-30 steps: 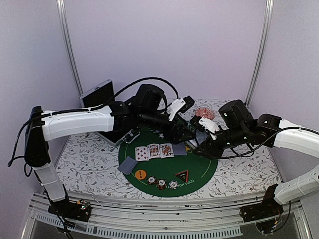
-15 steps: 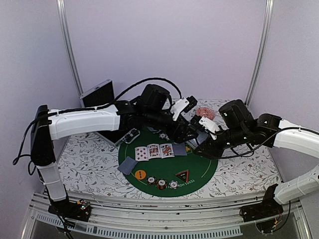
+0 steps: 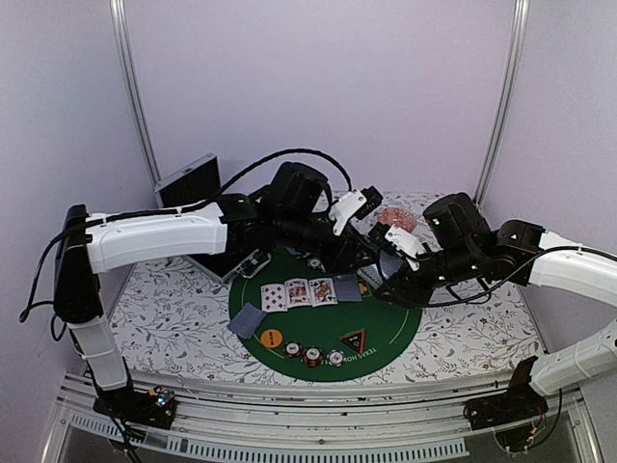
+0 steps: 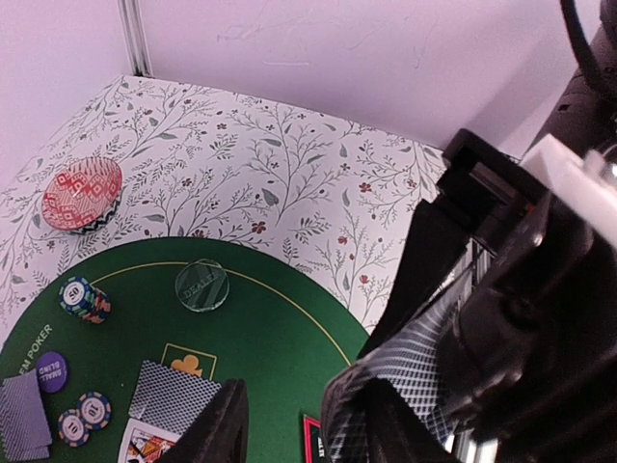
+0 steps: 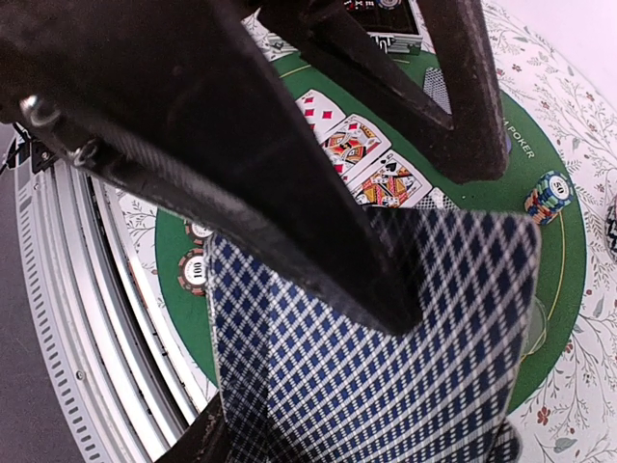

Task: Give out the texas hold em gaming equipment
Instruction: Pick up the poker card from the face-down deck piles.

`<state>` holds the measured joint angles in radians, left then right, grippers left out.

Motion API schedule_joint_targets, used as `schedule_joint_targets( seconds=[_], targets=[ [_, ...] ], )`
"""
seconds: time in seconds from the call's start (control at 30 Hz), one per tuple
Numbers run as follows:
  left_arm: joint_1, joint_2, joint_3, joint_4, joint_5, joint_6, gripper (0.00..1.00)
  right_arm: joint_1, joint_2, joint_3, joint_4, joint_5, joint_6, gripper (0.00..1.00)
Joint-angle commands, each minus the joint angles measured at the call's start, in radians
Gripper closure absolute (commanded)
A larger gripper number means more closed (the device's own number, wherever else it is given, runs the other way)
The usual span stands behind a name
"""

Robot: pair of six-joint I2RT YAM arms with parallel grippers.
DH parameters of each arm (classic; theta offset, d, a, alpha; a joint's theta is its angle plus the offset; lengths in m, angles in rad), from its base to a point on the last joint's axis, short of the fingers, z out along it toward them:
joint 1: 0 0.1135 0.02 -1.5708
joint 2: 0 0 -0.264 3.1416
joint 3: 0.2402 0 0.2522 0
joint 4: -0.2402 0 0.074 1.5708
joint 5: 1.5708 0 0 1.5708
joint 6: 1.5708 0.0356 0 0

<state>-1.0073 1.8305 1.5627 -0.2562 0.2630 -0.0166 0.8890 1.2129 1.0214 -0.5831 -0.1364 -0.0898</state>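
My right gripper [image 3: 389, 276] is shut on a deck of blue-grey-backed playing cards [image 5: 386, 338] and holds it above the right side of the green mat [image 3: 386, 323]. My left gripper [image 3: 370, 258] reaches across to it with its jaws apart. One finger [image 4: 381, 424] lies against the top card [image 4: 424, 352], which curls over it, and the other finger [image 4: 220, 424] hangs over the mat. Three face-up cards [image 3: 297, 291] and a face-down card [image 3: 347, 287] lie in a row. Near the front edge sit an orange disc [image 3: 271, 339], three chips [image 3: 313, 356] and a triangular marker [image 3: 354, 340].
A pink patterned dish [image 4: 82, 193] stands behind the mat on the floral cloth. A clear dealer disc [image 4: 201, 285], a chip stack [image 4: 84, 299] and a purple disc [image 4: 50, 367] lie on the mat's far part. Two face-down cards [image 3: 249, 320] lie left. A black box [image 3: 188, 181] stands back left.
My left gripper has moved right onto the deck and its jaws have narrowed. The right arm and deck have stayed put.
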Motion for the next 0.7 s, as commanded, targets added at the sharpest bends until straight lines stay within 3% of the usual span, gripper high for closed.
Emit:
schedule_joint_targets(
  seconds=[0.0,0.3,0.67],
  targets=[
    [0.001,-0.041,-0.02,-0.022,0.012,0.009,0.59,0.001,-0.015,0.005,0.019,-0.015,0.0,0.52],
    [0.002,-0.064,-0.024,-0.031,0.01,0.016,0.69,0.002,-0.018,0.006,0.017,-0.014,0.003,0.52],
    [0.002,-0.073,-0.009,-0.062,0.057,0.019,1.0,0.002,-0.026,0.0,0.013,-0.007,0.007,0.52]
  ],
)
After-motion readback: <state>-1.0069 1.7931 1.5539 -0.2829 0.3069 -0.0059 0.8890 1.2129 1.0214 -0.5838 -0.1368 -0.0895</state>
